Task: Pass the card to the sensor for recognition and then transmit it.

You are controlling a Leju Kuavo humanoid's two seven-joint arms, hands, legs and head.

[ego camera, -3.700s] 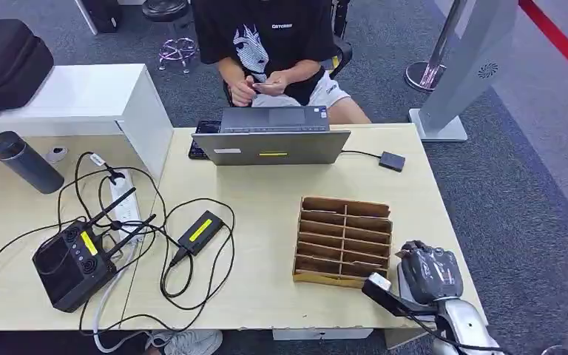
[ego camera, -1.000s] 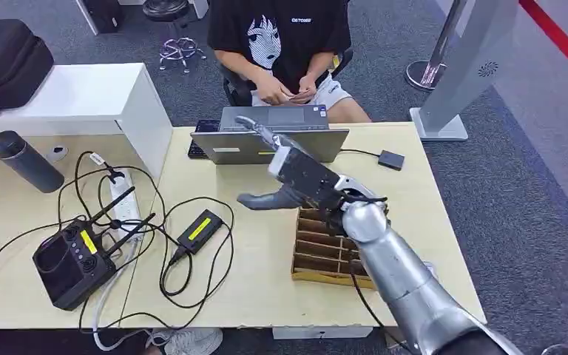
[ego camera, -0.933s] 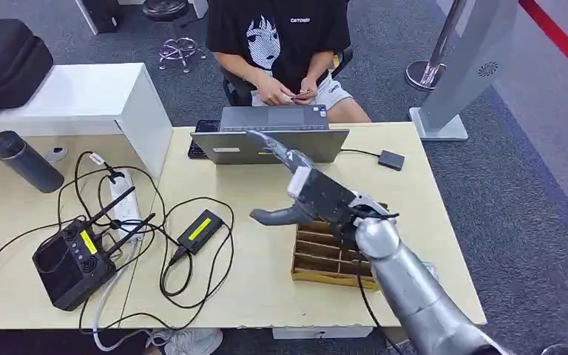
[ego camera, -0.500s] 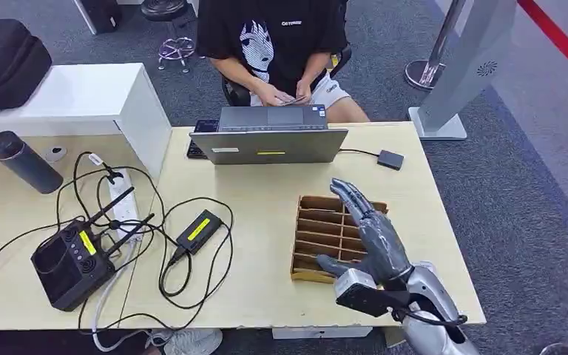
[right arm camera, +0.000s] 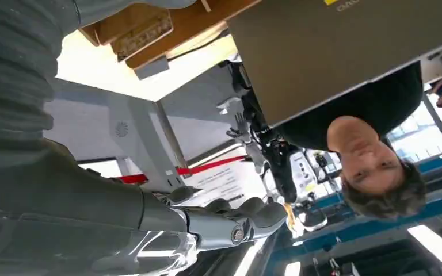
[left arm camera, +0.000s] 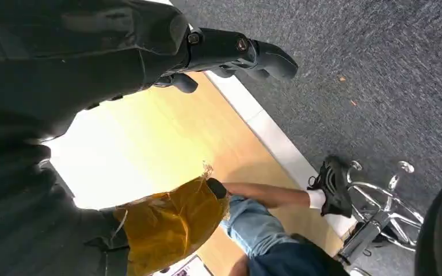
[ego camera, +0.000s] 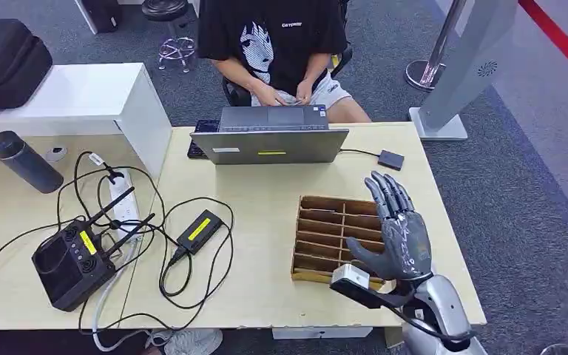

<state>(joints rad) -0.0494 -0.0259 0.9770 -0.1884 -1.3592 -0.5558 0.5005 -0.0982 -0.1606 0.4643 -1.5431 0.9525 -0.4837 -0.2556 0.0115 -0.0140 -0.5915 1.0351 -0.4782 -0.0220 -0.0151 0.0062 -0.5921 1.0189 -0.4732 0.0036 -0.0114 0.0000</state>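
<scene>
My right hand [ego camera: 399,233] hovers with fingers spread and nothing in it, above the right side of the wooden slotted organizer [ego camera: 329,233]. In the right wrist view the right hand [right arm camera: 224,224] shows extended fingers holding nothing. A person sits behind the grey laptop [ego camera: 270,144] and holds what look like small cards [ego camera: 285,96] in both hands. A small black box [ego camera: 391,160], wired to the laptop, lies on the table's far right. My left hand [left arm camera: 236,49] hangs beside the table's edge over carpet, with nothing in its fingers.
On the table's left lie a black controller [ego camera: 70,262], a tangle of cables [ego camera: 185,244], a power strip [ego camera: 122,200] and a dark bottle [ego camera: 26,163]. A grey kiosk stand [ego camera: 466,66] rises at the far right. The table [ego camera: 266,296] ends just before my right arm.
My right arm stretched toward the laptop one second ago and has since pulled back to the near right, the hand staying spread and holding nothing. The person has shifted slightly.
</scene>
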